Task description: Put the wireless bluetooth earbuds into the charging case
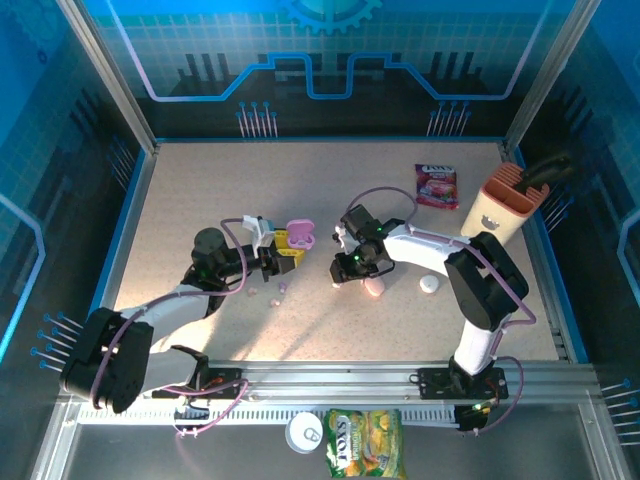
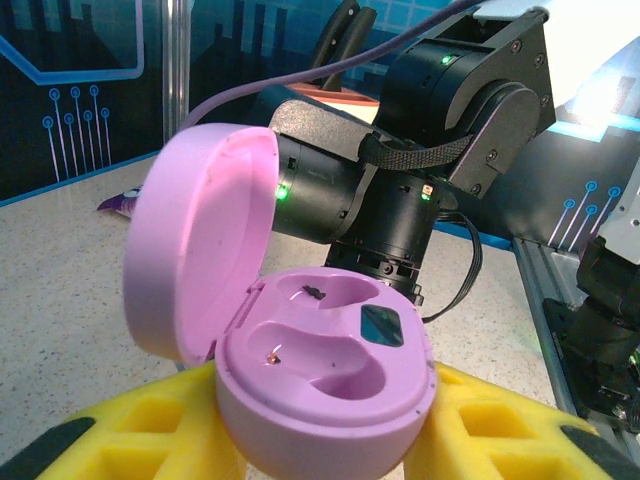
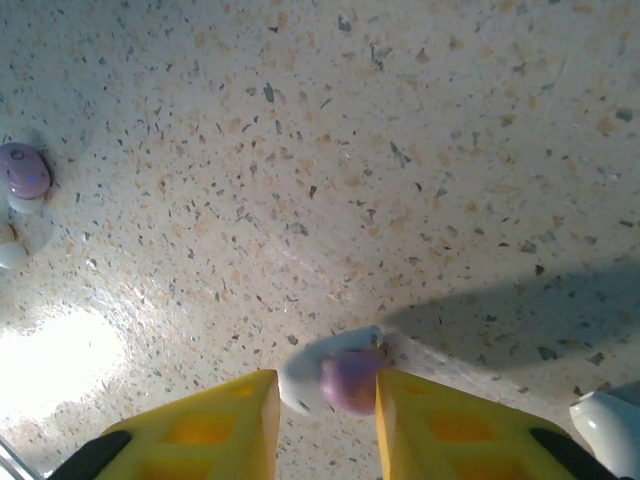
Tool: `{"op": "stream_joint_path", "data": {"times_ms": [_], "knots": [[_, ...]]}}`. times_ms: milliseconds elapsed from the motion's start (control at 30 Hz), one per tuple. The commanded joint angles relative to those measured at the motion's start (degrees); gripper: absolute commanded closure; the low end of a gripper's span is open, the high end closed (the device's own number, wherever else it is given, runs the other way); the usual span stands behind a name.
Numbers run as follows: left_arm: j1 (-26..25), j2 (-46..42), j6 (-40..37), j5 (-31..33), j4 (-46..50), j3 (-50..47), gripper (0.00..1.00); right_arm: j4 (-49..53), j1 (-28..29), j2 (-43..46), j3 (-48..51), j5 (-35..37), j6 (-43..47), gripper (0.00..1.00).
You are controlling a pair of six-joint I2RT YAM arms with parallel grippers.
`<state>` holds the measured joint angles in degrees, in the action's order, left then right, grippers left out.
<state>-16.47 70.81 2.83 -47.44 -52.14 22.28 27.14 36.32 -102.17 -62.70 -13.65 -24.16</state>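
Right tool (image 3: 327,376) brackets a lilac earbud (image 3: 352,386) closely, open tabletop (image 3: 400,150) beyond.

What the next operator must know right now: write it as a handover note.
Left tool: shut on the open pink case, lid up, both sockets empty.
Right tool: low over the table, fingers on either side of a lilac earbud; grip unclear.
A second earbud lies loose on the table.
Done: case open and held.
Left: seat earbuds in the sockets.
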Motion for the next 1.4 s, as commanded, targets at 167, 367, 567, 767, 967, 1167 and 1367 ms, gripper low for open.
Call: {"op": "stream_joint_path", "data": {"times_ms": [167,367,567,767,967,1167,1367], "knots": [[0.87,-1.28,-1.37,-1.08,0.12,-0.32,0.61,-1.58,-0.81,3.09,1.95,0.07,-2.34,0.65],[0.91,-1.62,-1.16,-1.19,0.11,-0.63,0.61,-2.61,-0.83,0.84,2.51,-0.59,-3.09,0.69],[0.91,-2.03,-1.16,-1.25,0.37,-0.61,0.61,-1.81,-0.64,-1.56,1.99,1.80,-3.31,0.77],[1.00,-2.07,-1.25,-1.25,0.46,-0.71,0.61,2.34,0.03,-2.64,1.09,7.26,-1.79,0.76],[1.09,-2.05,-1.31,-1.25,0.38,-0.84,0.61,4.19,0.64,-2.59,0.52,8.73,-1.48,0.73],[1.08,-2.18,-1.25,-1.28,0.37,-1.10,0.61,3.31,0.77,0.98,0.77,7.65,-1.91,0.82],[1.18,-2.21,-1.27,-1.16,0.26,-1.36,0.61,2.88,0.42,1.01,0.45,5.77,-1.63,0.83]]}}
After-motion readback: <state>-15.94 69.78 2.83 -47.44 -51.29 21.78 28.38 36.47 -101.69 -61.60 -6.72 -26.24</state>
